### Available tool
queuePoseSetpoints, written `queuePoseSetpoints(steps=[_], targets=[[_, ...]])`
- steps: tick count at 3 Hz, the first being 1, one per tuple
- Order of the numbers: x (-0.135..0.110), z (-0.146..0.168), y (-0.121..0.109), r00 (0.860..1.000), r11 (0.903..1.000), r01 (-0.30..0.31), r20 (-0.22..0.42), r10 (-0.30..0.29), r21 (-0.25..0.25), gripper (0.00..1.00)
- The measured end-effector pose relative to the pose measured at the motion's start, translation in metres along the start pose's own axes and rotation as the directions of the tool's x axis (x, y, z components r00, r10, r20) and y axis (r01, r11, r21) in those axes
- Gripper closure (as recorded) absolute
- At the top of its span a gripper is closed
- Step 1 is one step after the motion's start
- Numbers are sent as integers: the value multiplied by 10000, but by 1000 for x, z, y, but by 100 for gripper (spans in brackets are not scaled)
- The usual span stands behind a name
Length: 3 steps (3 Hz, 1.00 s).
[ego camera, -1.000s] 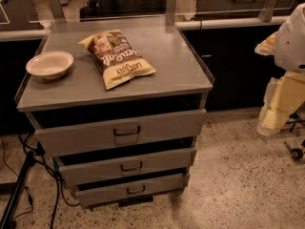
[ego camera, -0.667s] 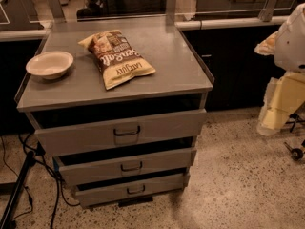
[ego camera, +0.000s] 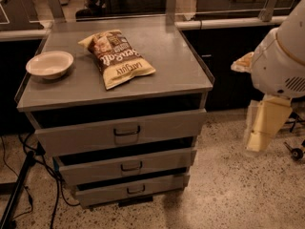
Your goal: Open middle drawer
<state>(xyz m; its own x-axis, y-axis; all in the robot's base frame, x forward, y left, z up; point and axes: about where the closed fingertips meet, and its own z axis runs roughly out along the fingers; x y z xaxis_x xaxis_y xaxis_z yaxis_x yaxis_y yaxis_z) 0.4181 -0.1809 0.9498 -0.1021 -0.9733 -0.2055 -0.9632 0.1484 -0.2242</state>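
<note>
A grey metal cabinet (ego camera: 190, 80) has three drawers stacked in its front. The middle drawer (ego camera: 162, 160) has a low flat front with a small dark handle (ego camera: 131, 166) at its centre and a dark gap above it. The top drawer (ego camera: 157, 127) has a taller front, and the bottom drawer (ego camera: 157, 185) sits below. My white arm (ego camera: 281, 56) hangs at the right of the cabinet. The pale gripper (ego camera: 262, 125) points down beside the cabinet's right side, higher than the cabinet top and apart from every handle.
A chip bag (ego camera: 118, 56) and a white bowl (ego camera: 49, 64) lie on the cabinet top. Dark counters with rails (ego camera: 238, 22) stand behind. Cables and a dark stand leg (ego camera: 19, 185) lie on the speckled floor at the left. Open floor (ego camera: 248, 194) stretches to the right front.
My arm and gripper have shifted slightly left and down, toward the cabinet's right side. The drawers have not moved.
</note>
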Motion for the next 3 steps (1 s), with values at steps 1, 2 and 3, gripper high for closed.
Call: queuePoseSetpoints(steps=[1,2,3], targets=[[-20,16,11,9969,9966,758,211,-752,-315,0],[-45,26,16,9879,9882,1410,731,-1366,-598,0],[-45,26,16,9879,9882,1410,731,-1366,-598,0]])
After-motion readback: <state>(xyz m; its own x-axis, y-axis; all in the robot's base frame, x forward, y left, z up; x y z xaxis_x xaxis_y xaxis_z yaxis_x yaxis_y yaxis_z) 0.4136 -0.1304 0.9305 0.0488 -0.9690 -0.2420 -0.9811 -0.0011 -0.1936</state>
